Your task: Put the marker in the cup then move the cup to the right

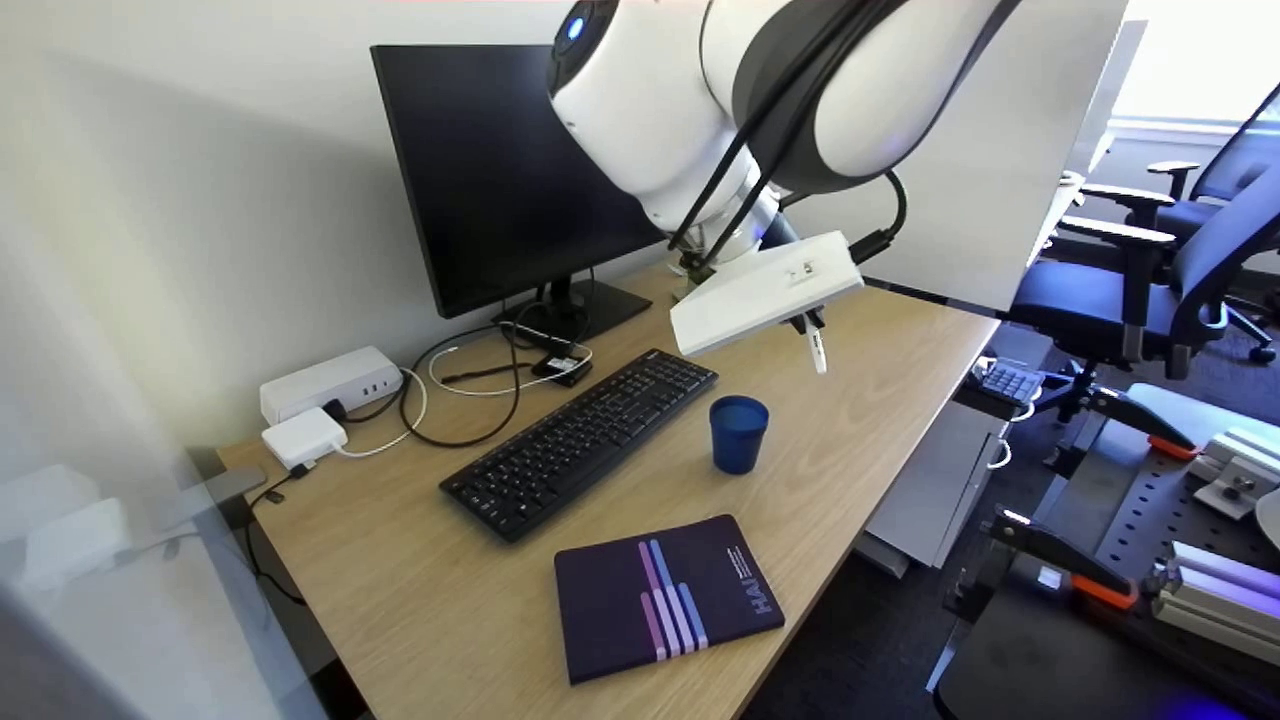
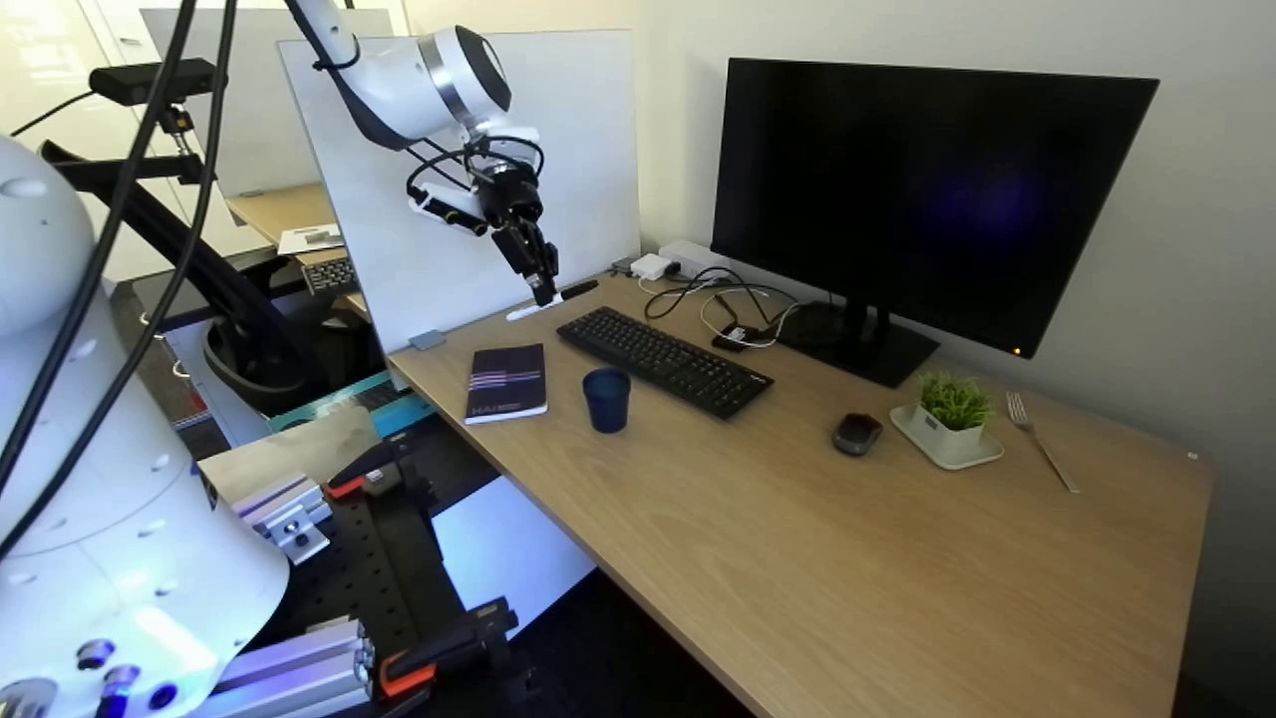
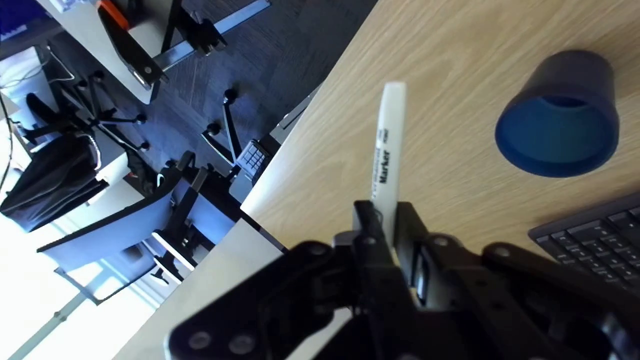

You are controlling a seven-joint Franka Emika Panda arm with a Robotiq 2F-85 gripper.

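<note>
The dark blue cup point(image 1: 738, 440) stands upright on the desk between the keyboard and the desk's open edge. It also shows in an exterior view point(image 2: 607, 401) and at the right of the wrist view point(image 3: 560, 120), where its inside looks empty. My gripper point(image 2: 542, 291) is shut on the white marker point(image 2: 531, 308), whose dark end sticks out on the far side of the fingers. In the wrist view, the marker point(image 3: 390, 145) points forward from between the fingertips point(image 3: 384, 215). The marker is above the desk, apart from the cup. In an exterior view the wrist camera partly hides the gripper point(image 1: 806, 320).
A black keyboard point(image 1: 585, 440) and a dark notebook point(image 1: 668, 598) lie near the cup. A monitor point(image 2: 927, 209), a tangle of cables point(image 1: 480, 390), a mouse point(image 2: 856, 434), a potted plant point(image 2: 952, 404) and a fork point(image 2: 1042, 441) are also on the desk. A whiteboard point(image 2: 478, 179) stands at one end.
</note>
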